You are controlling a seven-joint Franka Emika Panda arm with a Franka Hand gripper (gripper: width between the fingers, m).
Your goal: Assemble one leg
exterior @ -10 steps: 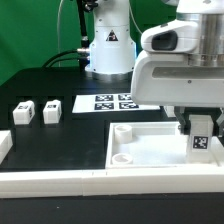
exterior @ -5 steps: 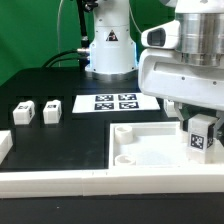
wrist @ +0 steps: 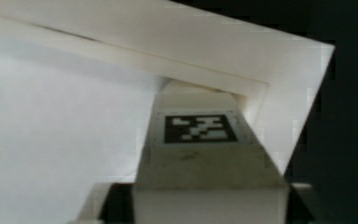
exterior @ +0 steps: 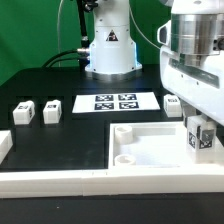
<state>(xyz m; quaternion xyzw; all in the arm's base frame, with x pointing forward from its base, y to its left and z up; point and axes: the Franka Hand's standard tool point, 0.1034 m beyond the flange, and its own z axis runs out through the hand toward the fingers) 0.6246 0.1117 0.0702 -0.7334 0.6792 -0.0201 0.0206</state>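
- The white panel (exterior: 150,150) lies near the camera in the exterior view, flat on the black table (exterior: 50,135). One round socket (exterior: 122,132) shows at its corner at about 10 o'clock, and another socket (exterior: 125,157) at about 8 o'clock.
- The leg (exterior: 200,138) in hand stands upright over the panel's near right corner, at about 3 o'clock from the panel's middle. Its tag faces the camera.
- The gripper (exterior: 199,128) is closed on this leg; in the wrist view the leg (wrist: 201,150) runs straight out between the two fingers (wrist: 119,203), over the panel corner (wrist: 247,60).
- I judge the step is to seat the leg into the corner socket. To do it well, the leg must stay vertical, centred on the socket, and go down slowly. I cannot tell if the leg already touches the panel.
- A risk: if the leg is tilted, it can jam on the socket rim or push the panel aside.
- The arm reaches down from above, wrist almost vertical, at the exterior view's right.
- Farther, two spare legs (exterior: 22,112) (exterior: 52,111) rest at 9 o'clock, well apart from the panel.
- The marker board (exterior: 115,102) lies behind, and the robot base (exterior: 108,45) at 12 o'clock.
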